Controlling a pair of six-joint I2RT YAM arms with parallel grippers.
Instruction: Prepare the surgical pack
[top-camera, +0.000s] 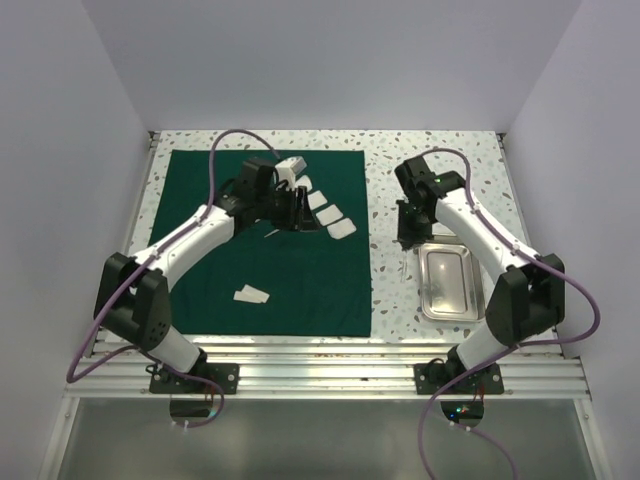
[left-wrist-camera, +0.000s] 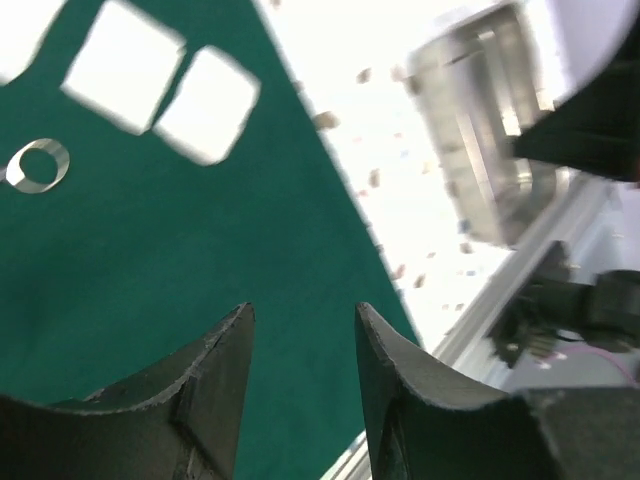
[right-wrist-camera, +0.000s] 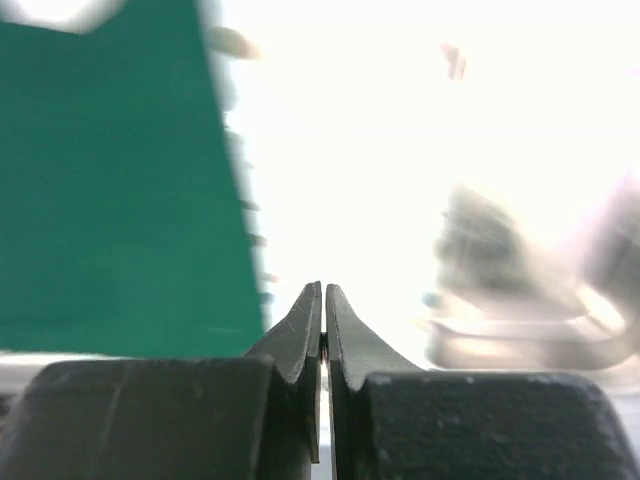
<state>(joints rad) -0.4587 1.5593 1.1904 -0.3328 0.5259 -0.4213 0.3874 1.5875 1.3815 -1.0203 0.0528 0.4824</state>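
Observation:
The dark green cloth (top-camera: 300, 290) lies spread flat on the left of the table. Several white gauze squares (top-camera: 335, 215) sit in a row near its far right corner, and one more gauze piece (top-camera: 251, 294) lies nearer the front. My left gripper (top-camera: 303, 218) hovers beside the row, open and empty (left-wrist-camera: 300, 310). Under it I see the cloth (left-wrist-camera: 150, 260), three gauze squares (left-wrist-camera: 205, 105) and the silvery ring handle of an instrument (left-wrist-camera: 37, 165). The steel tray (top-camera: 447, 282) rests on the bare table at the right. My right gripper (top-camera: 404, 240) hangs by the tray's far left corner, shut (right-wrist-camera: 323, 287).
The speckled tabletop (top-camera: 390, 290) shows between the cloth's right edge and the tray. White walls close in the far side and both flanks. The metal rail (top-camera: 330, 365) carrying both arm bases runs along the near edge.

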